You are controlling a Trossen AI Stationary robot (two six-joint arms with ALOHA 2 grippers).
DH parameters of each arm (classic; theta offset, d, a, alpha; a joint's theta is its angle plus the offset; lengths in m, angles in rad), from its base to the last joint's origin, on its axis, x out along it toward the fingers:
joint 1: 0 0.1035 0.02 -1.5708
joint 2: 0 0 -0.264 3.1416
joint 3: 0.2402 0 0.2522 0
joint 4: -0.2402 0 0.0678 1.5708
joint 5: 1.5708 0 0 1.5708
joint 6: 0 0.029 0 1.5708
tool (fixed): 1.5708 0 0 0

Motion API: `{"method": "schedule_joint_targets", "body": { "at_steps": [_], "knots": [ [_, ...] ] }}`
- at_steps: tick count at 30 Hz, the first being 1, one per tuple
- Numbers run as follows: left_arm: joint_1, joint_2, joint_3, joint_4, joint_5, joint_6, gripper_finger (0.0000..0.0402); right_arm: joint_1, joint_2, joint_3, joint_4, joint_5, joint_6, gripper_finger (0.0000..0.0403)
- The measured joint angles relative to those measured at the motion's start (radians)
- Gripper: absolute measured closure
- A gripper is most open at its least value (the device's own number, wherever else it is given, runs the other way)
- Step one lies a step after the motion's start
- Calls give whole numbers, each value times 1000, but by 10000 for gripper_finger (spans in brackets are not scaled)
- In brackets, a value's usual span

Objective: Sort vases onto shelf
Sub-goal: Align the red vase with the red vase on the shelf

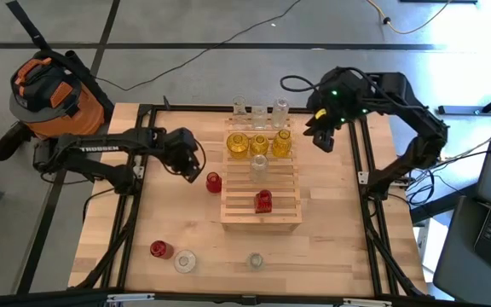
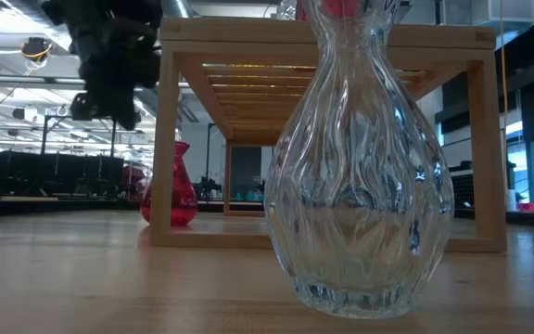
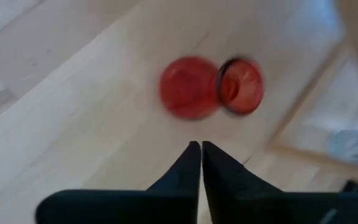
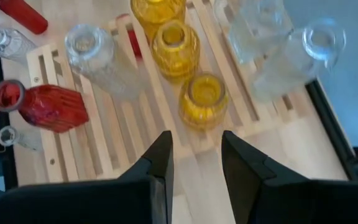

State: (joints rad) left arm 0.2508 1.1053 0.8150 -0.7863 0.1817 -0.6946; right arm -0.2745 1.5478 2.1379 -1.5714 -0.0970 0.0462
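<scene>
The wooden slatted shelf [image 1: 280,183] stands mid-table. On it are three yellow vases [image 1: 259,143], a clear vase [image 1: 260,165] and a red vase [image 1: 263,201]. Three more clear vases [image 1: 259,113] stand at its far end. A red vase [image 1: 214,182] stands upright on the table by the shelf's left side. My left gripper [image 3: 201,149] is shut and hovers above and to the left of this red vase [image 3: 210,87]; it also shows raised in the low view [image 2: 109,70]. My right gripper [image 4: 196,146] is open, up over the table past the shelf's far right corner [image 1: 322,136], near the yellow vases [image 4: 202,99].
Near the table's front edge stand a red vase [image 1: 160,249] and two clear vases [image 1: 184,261], [image 1: 255,261]; one clear vase [image 2: 360,167] fills the low view. An orange vacuum [image 1: 54,89] sits off the far left corner. Bare tabletop [image 1: 169,213] lies left of the shelf.
</scene>
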Motion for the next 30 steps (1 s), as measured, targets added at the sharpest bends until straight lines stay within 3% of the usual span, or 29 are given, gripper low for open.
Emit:
{"method": "schedule_joint_targets", "body": {
  "at_steps": [12,18,23,25,29,30],
  "knots": [
    [85,112,-25,149,138,-34,251,-1,-128,-167,0,50,2,313],
    [67,214,-29,225,142,-67,216,-1,-181,-206,1,71,23,313],
    [43,302,-26,229,185,-60,234,-1,-236,-227,0,87,30,313],
    [35,325,-24,237,226,-58,267,-1,-258,-239,1,108,34,313],
    [3,324,-25,232,257,-67,370,-1,-299,-264,0,156,53,313],
    [-4,312,-24,228,252,-80,375,-1,-306,-268,1,165,54,313]
  ]
}}
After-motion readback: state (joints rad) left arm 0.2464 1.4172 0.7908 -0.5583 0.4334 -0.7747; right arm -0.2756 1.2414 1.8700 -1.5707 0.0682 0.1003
